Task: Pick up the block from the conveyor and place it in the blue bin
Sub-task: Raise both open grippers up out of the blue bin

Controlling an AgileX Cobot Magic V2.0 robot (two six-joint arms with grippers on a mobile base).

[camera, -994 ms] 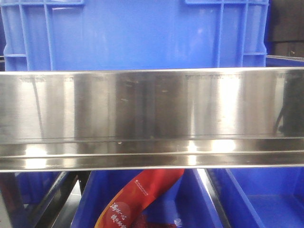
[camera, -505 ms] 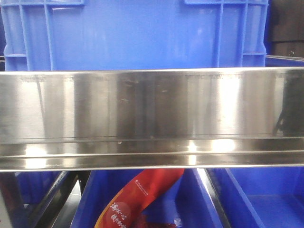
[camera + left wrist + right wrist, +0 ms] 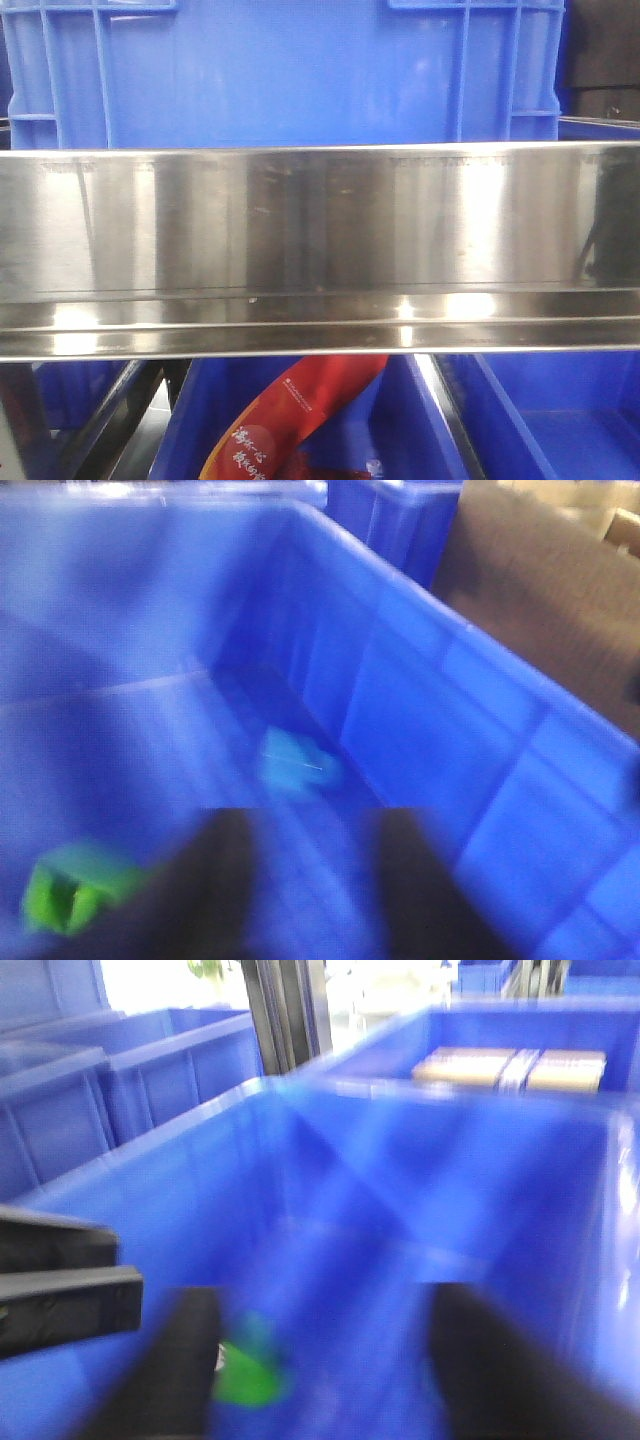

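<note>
Seen from the left wrist: left gripper point(image 3: 305, 880) poised over the blue bin point(image 3: 470, 730), fingers spread apart with nothing between them. Down on the bin floor, a green block point(image 3: 70, 890) lying off to the left of the fingers, well apart from them; a pale blue block point(image 3: 295, 765) just beyond the fingertips. From the right wrist: right gripper point(image 3: 330, 1370) likewise spread wide and empty above the bin, green block near its left finger. In front, a steel conveyor rail point(image 3: 320, 250), red packet point(image 3: 290, 420) below.
</note>
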